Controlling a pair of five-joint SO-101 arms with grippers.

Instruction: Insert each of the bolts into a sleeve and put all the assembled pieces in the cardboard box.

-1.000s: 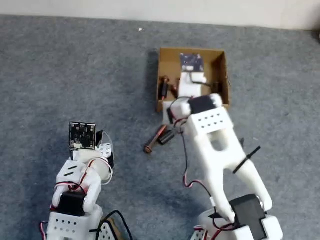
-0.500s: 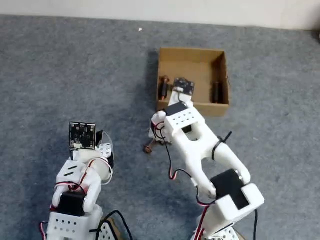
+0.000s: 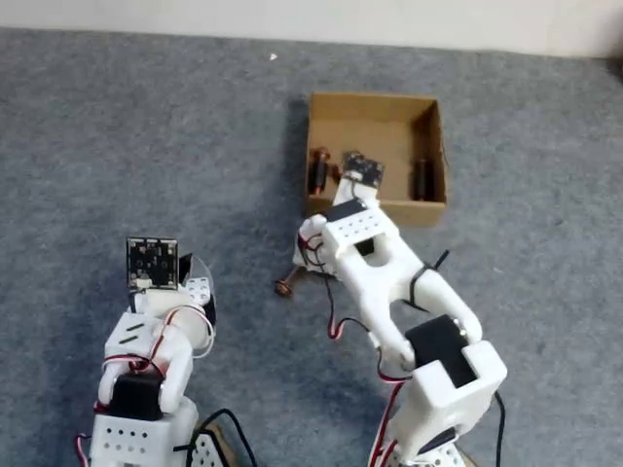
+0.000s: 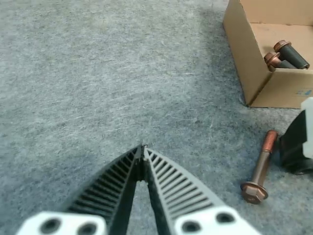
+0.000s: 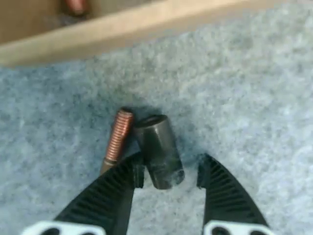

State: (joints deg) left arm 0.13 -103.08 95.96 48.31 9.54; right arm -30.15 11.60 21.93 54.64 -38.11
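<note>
From the high view, the white right arm [image 3: 389, 272] has swung back. A second ago its wrist hung over the brown cardboard box [image 3: 375, 98], and now it sits low over the grey felt-covered bench [image 3: 146, 126], just in front of the box's near wall. Three assembled pieces [image 3: 319, 171] lie inside the box (two toward the left wall, one by the right), so I judge the last drop-off finished and the next pair under way. The hex head of a copper-coloured threaded bolt [image 3: 284, 287] pokes out beside the arm.

In the left wrist view, the left end effector [image 4: 143, 149] is pressed together and empty above bare bench, well apart from the bolt [image 4: 260, 166]. A small blue mark [image 4: 305, 93] on the box's outer wall [image 4: 249, 58] is too cut off to read.

In the right wrist view, the right end effector [image 5: 170, 169] is spread, its tips straddling the near end of a dark cylindrical sleeve [image 5: 160, 149] without yet pinching it. The bolt [image 5: 117, 137] lies touching the sleeve's side, not yet inserted, and no writing shows.
</note>
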